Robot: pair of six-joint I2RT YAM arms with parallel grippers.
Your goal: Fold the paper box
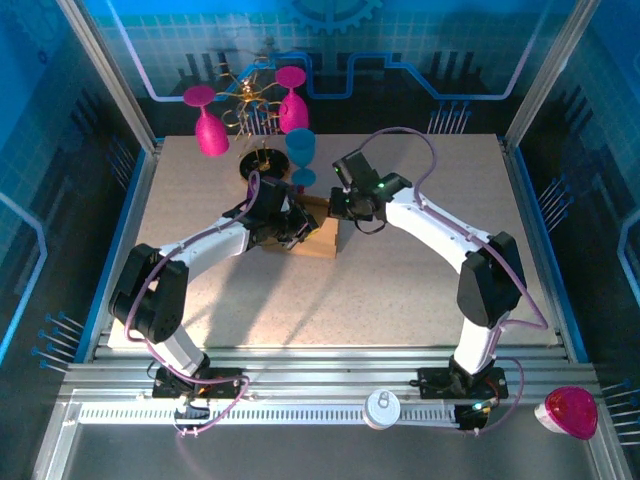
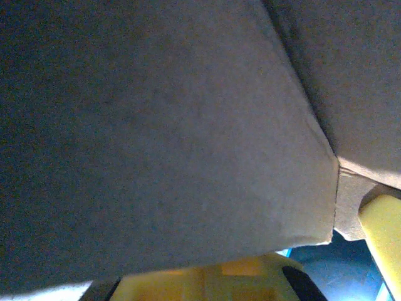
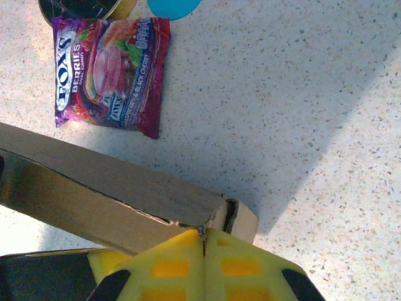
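The paper box (image 1: 322,241) is plain brown cardboard, standing on the table between my two arms. My left gripper (image 1: 292,228) is over its right part. In the left wrist view a cardboard panel (image 2: 163,125) comes down right over the yellow fingers (image 2: 207,282) and hides their tips; the jaws are shut on that panel. My right gripper (image 1: 340,208) is at the box's upper right corner. In the right wrist view its yellow pads (image 3: 169,266) press together at the seam (image 3: 203,235), pinching the box's folded corner edge (image 3: 113,182).
A purple candy packet (image 3: 113,69) lies on the table beyond the box. Behind it are a blue goblet (image 1: 300,150), two pink glasses (image 1: 208,125) and a gold wire stand (image 1: 255,110). A white lid (image 1: 382,408) and a pink object (image 1: 570,412) rest on the front rail.
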